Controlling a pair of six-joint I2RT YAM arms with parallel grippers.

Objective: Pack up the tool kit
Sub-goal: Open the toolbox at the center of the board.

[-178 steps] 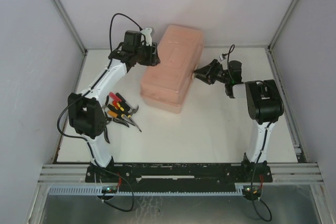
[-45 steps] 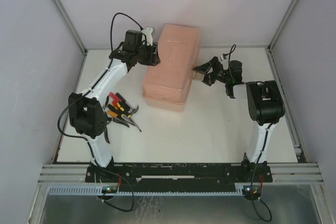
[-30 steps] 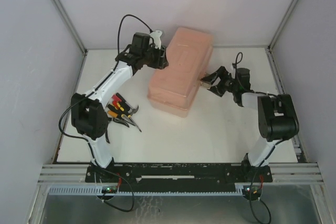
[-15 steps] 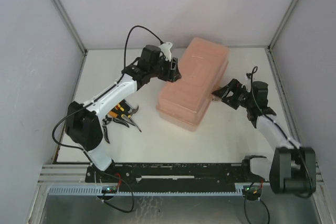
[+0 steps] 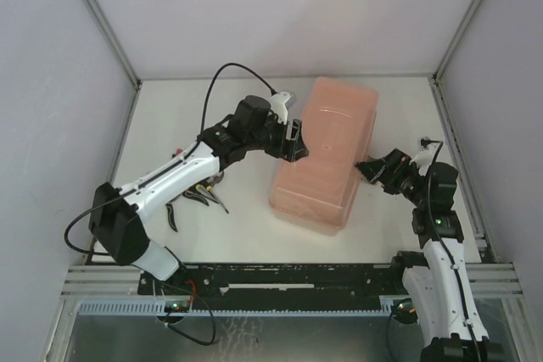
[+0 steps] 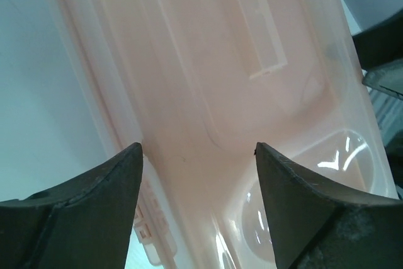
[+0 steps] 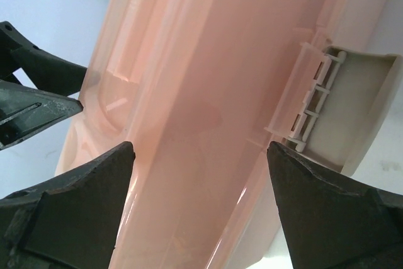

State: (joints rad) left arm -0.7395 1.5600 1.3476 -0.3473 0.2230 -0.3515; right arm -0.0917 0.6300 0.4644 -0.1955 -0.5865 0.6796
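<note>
- From the top view we see what neither wrist camera shows: the closed salmon-pink toolbox [image 5: 327, 154] lying at a slant on the white table [image 5: 170, 116], hemmed in between the two claws.
- The left claw [image 5: 294, 140] sits against one long side of the box, and the right claw [image 5: 366, 167] meets the opposite side.
- Only the top view catches the loose hand tools [image 5: 204, 195]. They lie in a heap well behind the left claw, half hidden under its arm, and we cannot tell them apart.
- In the left wrist view the dark fingers [image 6: 101, 187] are spread wide. The moulded lid fills the whole gap just ahead of them, and nothing is clamped. We cannot tell whether the tips touch the plastic.
- In the right wrist view that claw is also spread wide and gripping nothing, with the box wall directly ahead and filling the gap.
- Only this view shows a pale latch [image 7: 343, 105] on the box edge, beside the right-hand finger.
- It also shows the left claw's tip beyond the left-hand finger, on the far side of the box.
</note>
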